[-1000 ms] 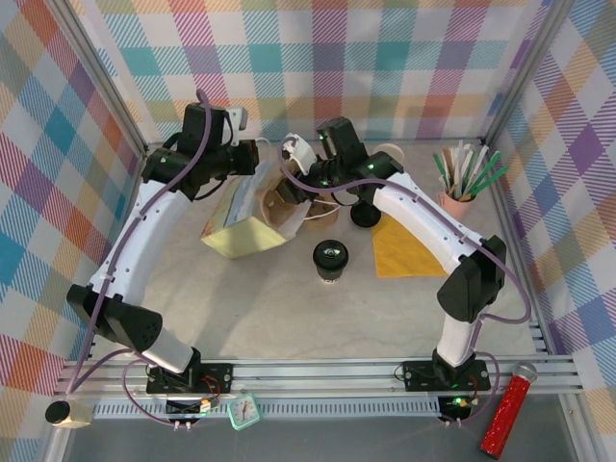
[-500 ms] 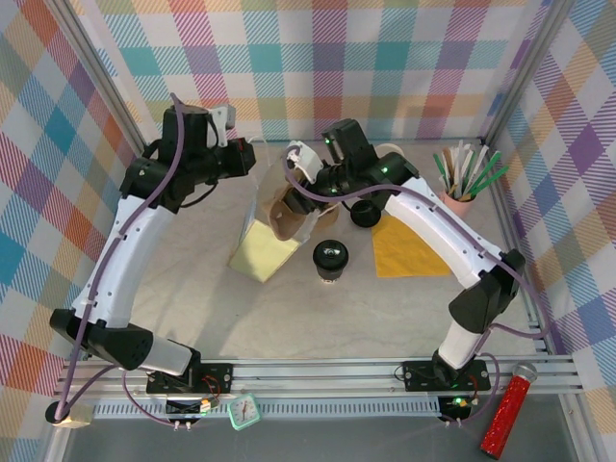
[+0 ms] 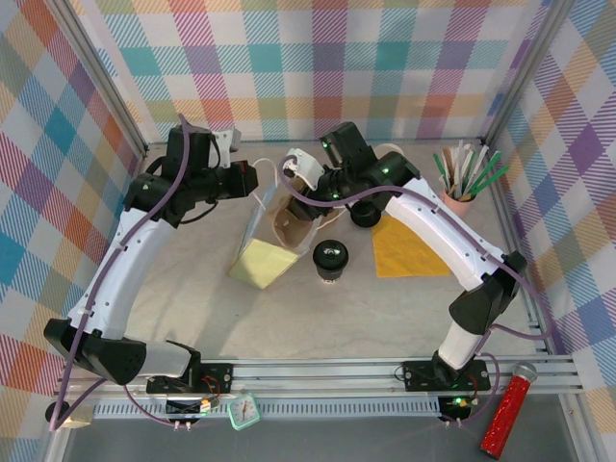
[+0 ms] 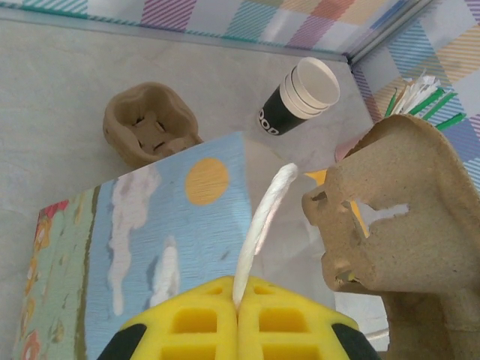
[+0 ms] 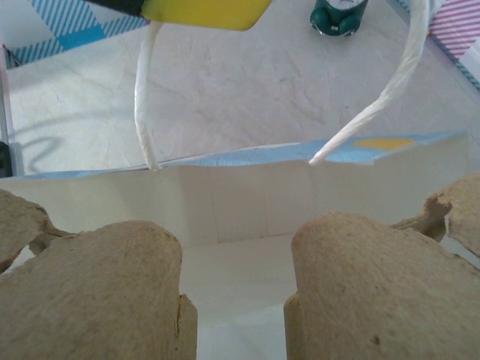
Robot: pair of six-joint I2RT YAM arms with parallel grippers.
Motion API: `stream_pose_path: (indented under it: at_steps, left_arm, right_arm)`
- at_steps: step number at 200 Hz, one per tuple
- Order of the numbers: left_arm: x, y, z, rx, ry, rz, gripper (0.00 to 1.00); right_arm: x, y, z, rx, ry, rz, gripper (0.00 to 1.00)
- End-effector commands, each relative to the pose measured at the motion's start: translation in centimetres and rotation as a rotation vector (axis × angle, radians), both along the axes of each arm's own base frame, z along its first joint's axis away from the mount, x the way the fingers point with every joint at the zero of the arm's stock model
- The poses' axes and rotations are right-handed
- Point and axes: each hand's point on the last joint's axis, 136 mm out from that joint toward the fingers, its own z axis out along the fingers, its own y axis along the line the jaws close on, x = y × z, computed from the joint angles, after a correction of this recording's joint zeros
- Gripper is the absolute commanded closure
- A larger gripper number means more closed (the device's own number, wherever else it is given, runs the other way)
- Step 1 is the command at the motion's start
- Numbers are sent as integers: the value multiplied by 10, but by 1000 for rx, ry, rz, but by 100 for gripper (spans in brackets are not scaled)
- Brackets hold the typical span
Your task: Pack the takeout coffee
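The takeout coffee [image 3: 331, 258], a small black cup with a glossy black lid, stands alone on the table right of the paper bag [image 3: 266, 241]. My left gripper [image 3: 247, 178] [image 4: 240, 297] is shut on the bag's white twisted handle [image 4: 261, 222] and holds the bag up. The bag's blue printed side [image 4: 150, 247] faces the left wrist camera. My right gripper [image 3: 306, 186] holds a brown pulp cup carrier [image 3: 289, 226] [image 4: 405, 217] at the bag's mouth. The carrier's lobes [image 5: 90, 292] hide the right fingers, with the bag's white inside [image 5: 240, 217] behind them.
A second pulp carrier [image 4: 148, 124] and a standing stack of lidless black cups [image 4: 298, 99] sit at the back. A black cup [image 3: 364, 214] and a yellow napkin [image 3: 409, 248] lie to the right, and a cup of stirrers [image 3: 464, 181] stands far right.
The left gripper has moved the handle level toward the front, keeping the bag partly upright. The right gripper has brought the carrier over the bag's mouth.
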Motion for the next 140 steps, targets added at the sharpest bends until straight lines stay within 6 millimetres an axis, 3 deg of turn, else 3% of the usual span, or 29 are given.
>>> stream_pose_path:
  at_steps: [1,49,140]
  left_arm:
    - [-5,-3,14,-24,-56,-31,100]
    - [-4,-2,12,-19,-53,-23,100]
    - [-1,1,8,-11,-46,1,100]
  right_arm:
    - [-3,2,-9,-58,-21,31,53]
    - [0,11,-19,-124,-46,39,52]
    - [-2,-5,-29,-213,-40,19,53]
